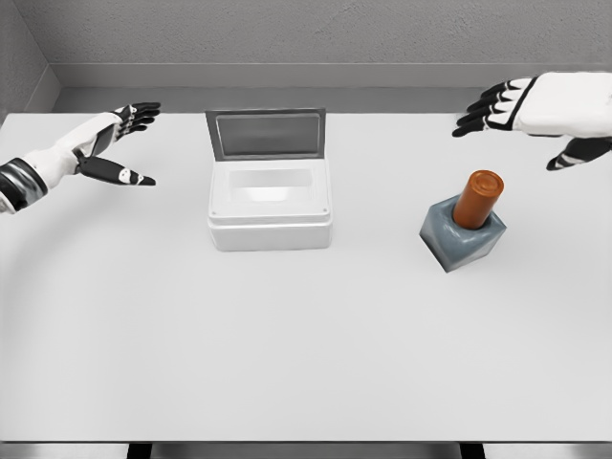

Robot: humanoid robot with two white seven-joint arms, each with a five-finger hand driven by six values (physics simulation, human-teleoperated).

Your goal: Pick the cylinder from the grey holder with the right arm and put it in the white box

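Note:
An orange cylinder [477, 199] stands tilted in a grey holder [463, 239] on the right side of the white table. A white box [270, 204] with its grey lid raised behind it sits near the table's middle, and it holds nothing. My right hand [516, 120] hovers above and behind the cylinder, apart from it, fingers spread and empty. My left hand [124, 143] hangs at the far left, open, holding nothing.
The white table [287, 354] spans the view, with its front edge near the bottom. A grey wall runs along the back. The box's upright lid [266, 134] stands between the two hands.

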